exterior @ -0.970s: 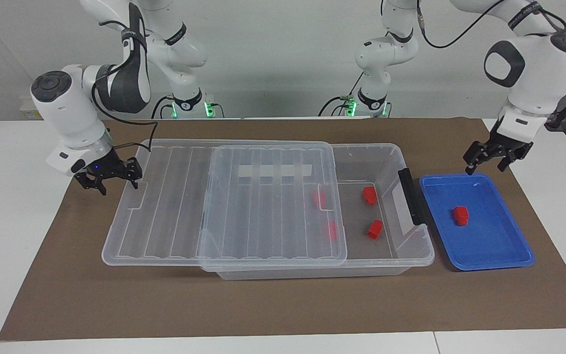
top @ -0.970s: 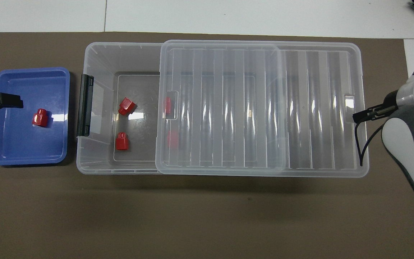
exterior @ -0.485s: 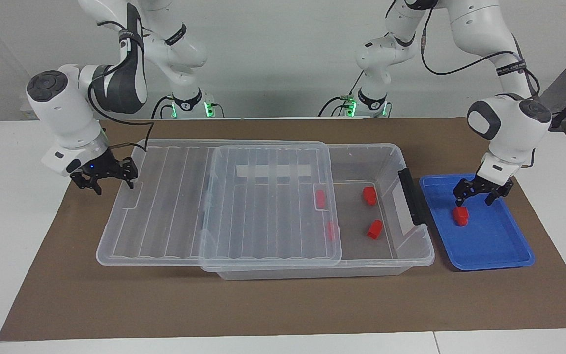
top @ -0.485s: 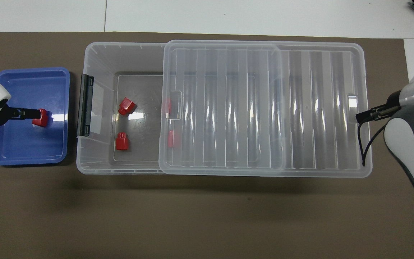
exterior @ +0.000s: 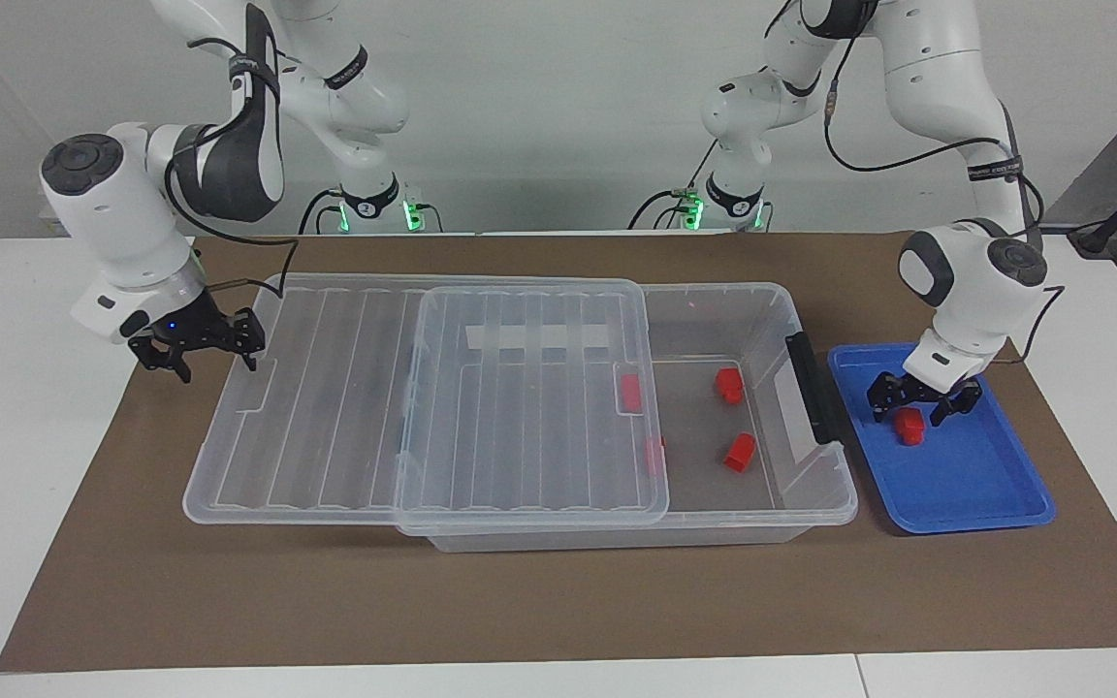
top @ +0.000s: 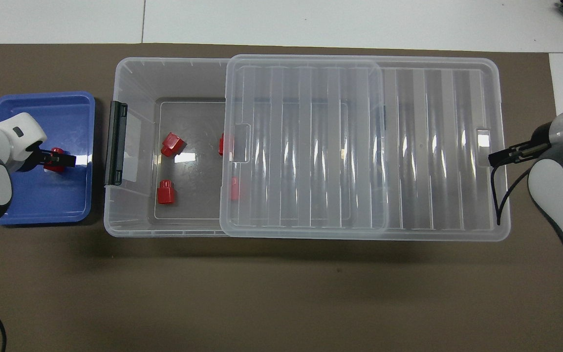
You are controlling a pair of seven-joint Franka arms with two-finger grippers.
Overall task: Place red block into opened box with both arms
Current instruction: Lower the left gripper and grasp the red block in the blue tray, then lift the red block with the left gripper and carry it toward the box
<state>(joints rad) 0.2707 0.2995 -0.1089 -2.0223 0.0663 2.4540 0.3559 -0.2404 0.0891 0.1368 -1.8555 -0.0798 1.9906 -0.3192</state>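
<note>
Facing view, left gripper (exterior: 924,410): lower right, open around red block (exterior: 909,427) in blue tray (exterior: 995,494).
Right gripper (exterior: 196,351): left, open beside lid (exterior: 345,407).

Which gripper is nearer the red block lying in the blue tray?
Left. The left gripper is down in the blue tray, open, straddling the red block. The right gripper is at the lid's end, at the right arm's end of the table.

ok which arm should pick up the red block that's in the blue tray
The left. Its hand hangs open right over the red block in the blue tray. The right hand is at the lid at the right arm's end of the box.
</note>
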